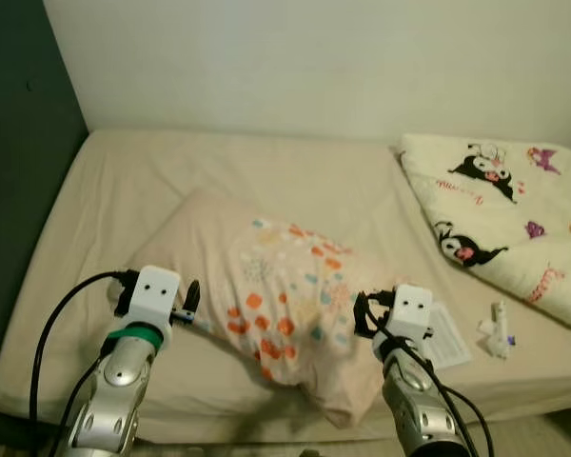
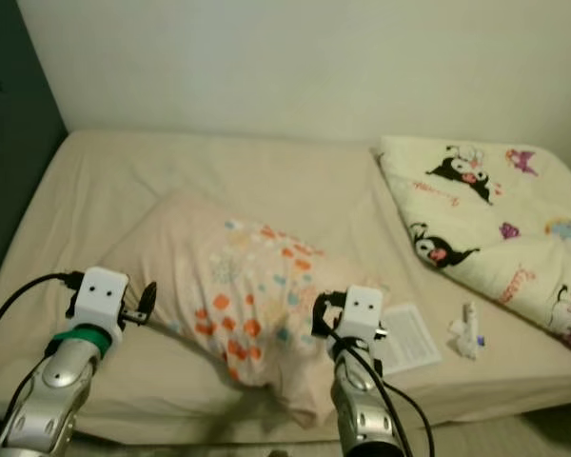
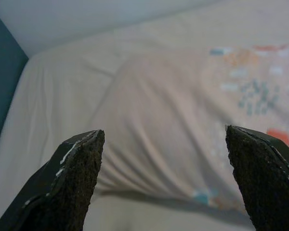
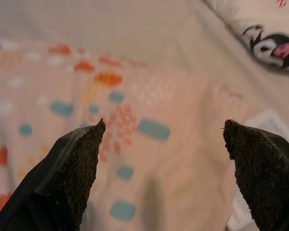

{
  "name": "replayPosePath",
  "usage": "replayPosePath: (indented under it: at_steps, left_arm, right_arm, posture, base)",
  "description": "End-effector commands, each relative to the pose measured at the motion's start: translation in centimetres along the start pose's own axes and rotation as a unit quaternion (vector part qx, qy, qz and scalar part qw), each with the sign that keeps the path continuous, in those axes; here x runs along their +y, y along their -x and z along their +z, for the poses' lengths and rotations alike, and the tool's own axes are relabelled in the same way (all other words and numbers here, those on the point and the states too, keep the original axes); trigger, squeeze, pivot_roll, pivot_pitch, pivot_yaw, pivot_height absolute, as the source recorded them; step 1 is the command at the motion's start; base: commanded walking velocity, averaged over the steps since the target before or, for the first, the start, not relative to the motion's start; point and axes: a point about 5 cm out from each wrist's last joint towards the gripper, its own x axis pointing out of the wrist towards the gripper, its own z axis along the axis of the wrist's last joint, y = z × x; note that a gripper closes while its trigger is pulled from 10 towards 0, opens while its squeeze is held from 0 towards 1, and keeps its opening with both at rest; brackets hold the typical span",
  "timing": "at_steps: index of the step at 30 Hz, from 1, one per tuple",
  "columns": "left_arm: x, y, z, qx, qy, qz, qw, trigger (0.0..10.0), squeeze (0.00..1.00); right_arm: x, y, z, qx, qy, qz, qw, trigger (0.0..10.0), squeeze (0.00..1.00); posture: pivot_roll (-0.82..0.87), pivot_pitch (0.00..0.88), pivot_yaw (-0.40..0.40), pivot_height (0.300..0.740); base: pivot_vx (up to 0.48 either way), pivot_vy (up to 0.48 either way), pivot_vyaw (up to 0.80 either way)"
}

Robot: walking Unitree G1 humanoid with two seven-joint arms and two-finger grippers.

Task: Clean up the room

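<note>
Nearby, paper [image 1: 447, 335] & small toy [image 1: 498, 331] lie beside pillow [image 1: 276, 295], w/ blanket [image 1: 500, 214] behind.

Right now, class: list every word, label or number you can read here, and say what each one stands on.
None can be read.
Blanket: pink script beside the cartoon figures, too blurred to read.
Paper sheet on the bed: print too small to read.
Pillow: only coloured patches, no text.

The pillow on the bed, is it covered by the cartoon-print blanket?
No, the pillow lies bare in the middle of the bed, while the cartoon-print blanket is folded apart from it on the robot's right.
</note>
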Motion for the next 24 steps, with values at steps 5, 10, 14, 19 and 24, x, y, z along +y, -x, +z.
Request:
replayPosePath:
  at_steps: [5, 10, 14, 19, 24]
  left_arm:
    - [-0.1, 0.3, -0.4, 0.010, -0.002, -0.001, 1.000, 10.0, 0.00]
    - [0.1, 0.4, -0.6, 0.014, -0.003, 0.004, 1.000, 10.0, 0.00]
    - [0.1, 0.4, -0.6, 0.013, -0.003, 0.006, 1.000, 10.0, 0.00]
    - [0.7, 0.2, -0.5, 0.009, -0.008, 0.019, 1.000, 10.0, 0.00]
    - [1.4, 0.1, -0.3, 0.004, -0.013, 0.034, 0.999, 10.0, 0.00]
  right_arm:
    - [-0.3, 0.1, -1.0, 0.021, 0.002, 0.007, 1.000, 10.0, 0.00]
    - [-0.2, -0.1, -0.8, 0.019, 0.007, 0.018, 1.000, 10.0, 0.00]
    - [-0.4, -0.6, -0.1, 0.010, 0.015, 0.021, 1.000, 10.0, 0.00]
    - [-2.0, -2.0, 1.8, -0.008, 0.037, 0.010, 0.999, 10.0, 0.00]
    - [-3.8, -3.0, 3.2, -0.015, 0.053, -0.014, 0.998, 10.0, 0.00]
  posture:
    - [0.16, 0.034, -0.040, 0.605]
    - [0.16, 0.034, -0.040, 0.595]
    - [0.16, 0.034, -0.040, 0.595]
    - [0.17, 0.037, -0.054, 0.595]
    - [0.17, 0.040, -0.061, 0.595]
  base:
    - [0.000, 0.000, 0.00]
    - [0.000, 0.000, 0.00]
    - [0.000, 0.000, 0.00]
    - [0.000, 0.000, 0.00]
    - [0.000, 0.000, 0.00]
